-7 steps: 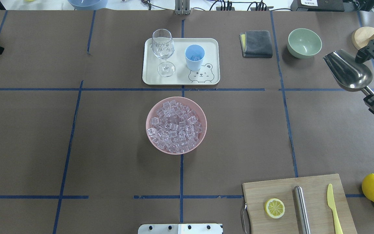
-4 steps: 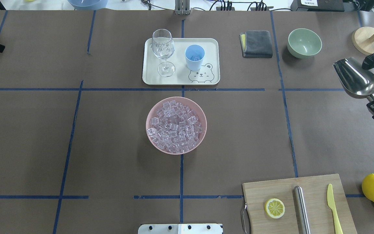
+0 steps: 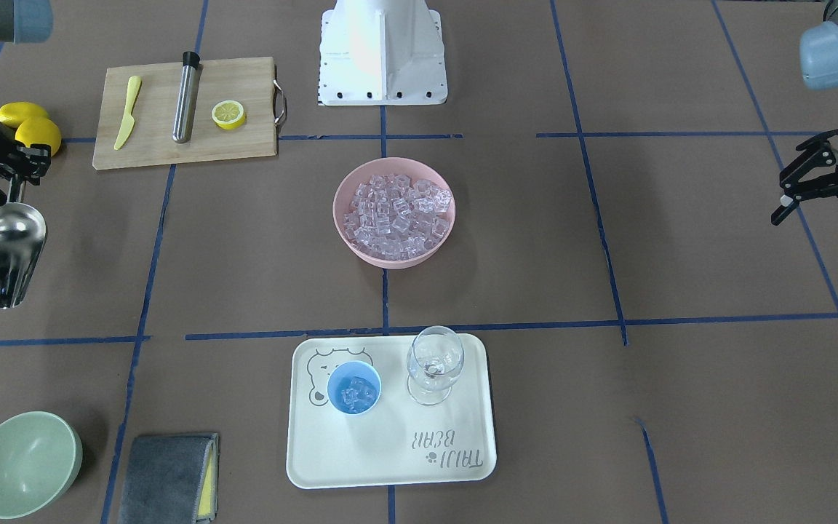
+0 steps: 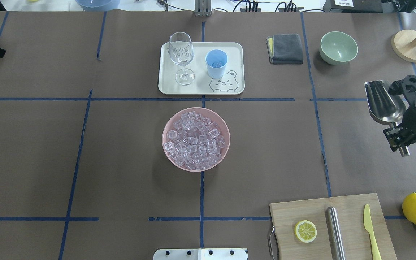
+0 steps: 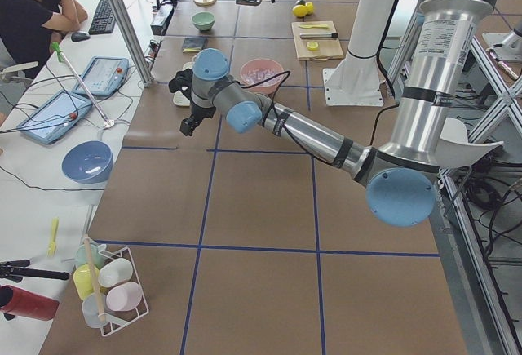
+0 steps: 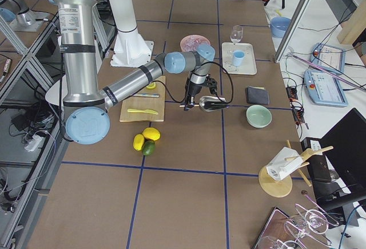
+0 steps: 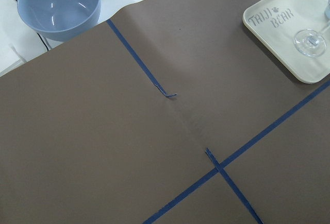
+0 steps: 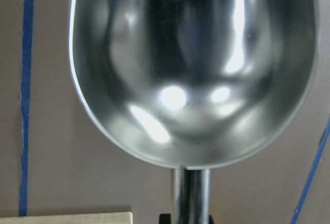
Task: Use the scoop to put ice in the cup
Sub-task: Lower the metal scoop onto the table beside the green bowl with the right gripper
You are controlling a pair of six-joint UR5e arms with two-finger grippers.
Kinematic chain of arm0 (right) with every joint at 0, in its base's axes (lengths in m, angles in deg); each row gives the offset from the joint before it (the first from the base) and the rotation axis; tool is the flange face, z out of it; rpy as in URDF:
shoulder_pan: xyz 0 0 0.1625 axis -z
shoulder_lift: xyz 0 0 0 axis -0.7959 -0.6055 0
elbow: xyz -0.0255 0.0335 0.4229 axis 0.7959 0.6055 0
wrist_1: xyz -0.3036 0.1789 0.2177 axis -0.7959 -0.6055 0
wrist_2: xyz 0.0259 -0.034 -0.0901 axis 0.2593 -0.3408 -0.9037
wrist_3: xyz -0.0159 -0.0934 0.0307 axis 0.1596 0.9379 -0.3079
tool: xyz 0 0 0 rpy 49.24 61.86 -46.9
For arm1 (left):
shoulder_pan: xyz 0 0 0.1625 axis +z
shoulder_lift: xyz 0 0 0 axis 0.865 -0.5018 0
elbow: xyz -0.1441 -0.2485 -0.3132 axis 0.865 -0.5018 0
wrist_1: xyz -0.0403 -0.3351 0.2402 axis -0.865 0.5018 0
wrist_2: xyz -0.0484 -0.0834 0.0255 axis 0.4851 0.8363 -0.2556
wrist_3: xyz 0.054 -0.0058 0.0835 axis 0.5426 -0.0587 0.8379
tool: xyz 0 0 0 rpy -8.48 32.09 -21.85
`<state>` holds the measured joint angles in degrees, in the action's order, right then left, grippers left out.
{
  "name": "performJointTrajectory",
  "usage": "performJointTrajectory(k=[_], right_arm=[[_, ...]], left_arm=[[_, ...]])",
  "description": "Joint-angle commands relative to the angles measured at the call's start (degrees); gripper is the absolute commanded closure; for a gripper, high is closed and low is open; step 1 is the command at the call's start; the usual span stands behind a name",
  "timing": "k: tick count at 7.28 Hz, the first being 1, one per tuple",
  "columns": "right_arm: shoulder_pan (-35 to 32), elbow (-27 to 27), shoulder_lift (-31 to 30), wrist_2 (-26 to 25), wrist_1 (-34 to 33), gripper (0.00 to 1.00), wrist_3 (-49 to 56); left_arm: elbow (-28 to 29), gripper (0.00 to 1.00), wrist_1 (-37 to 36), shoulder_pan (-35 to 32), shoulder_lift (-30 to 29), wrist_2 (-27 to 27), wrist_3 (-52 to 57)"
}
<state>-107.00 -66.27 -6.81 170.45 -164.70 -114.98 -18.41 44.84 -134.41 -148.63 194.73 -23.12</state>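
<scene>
Brown paper crossed with blue tape covers the table (image 4: 85, 151), where clear ice (image 4: 195, 141) fills a pink bowl (image 4: 164, 137) at its centre. Beyond the bowl, on the side away from the robot, the light-blue cup (image 4: 216, 64) stands upright on a cream tray (image 4: 168, 86) with a few cubes inside it, just beside an upright wine glass (image 4: 182, 54). Well off to the bowl's right, on the robot's own right, the steel scoop (image 4: 383, 103) hangs over the table, its trough empty; the right gripper (image 4: 397, 134) has its jaws pinched on the scoop's rod handle. Well off to the bowl's left, the left gripper (image 3: 812, 239) hovers with jaws spread, nothing between them. Nearer the robot than the bowl, to its right, a wooden cutting board (image 4: 287, 209) carries a lemon half (image 4: 305, 231), a steel cylinder (image 4: 335, 231) and a yellow knife (image 4: 369, 227).
</scene>
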Motion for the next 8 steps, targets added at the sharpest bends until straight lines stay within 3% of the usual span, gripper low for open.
performJointTrajectory(k=[1, 5, 8], right_arm=[[2.05, 2.85, -2.22, 3.12, 4.63, 1.00, -1.52], [5.31, 6.82, -0.12, 7.96, 4.72, 1.00, -2.74], [8.20, 8.32, 3.92, 7.28, 4.81, 1.00, -11.70]], left_arm=[[0.11, 0.00, 0.00, 0.00, 0.08, 0.00, 0.00], [0.64, 0.00, 0.00, 0.00, 0.08, -0.09, 0.00], [0.90, 0.00, 0.09, 0.09, -0.01, -0.09, 0.00]])
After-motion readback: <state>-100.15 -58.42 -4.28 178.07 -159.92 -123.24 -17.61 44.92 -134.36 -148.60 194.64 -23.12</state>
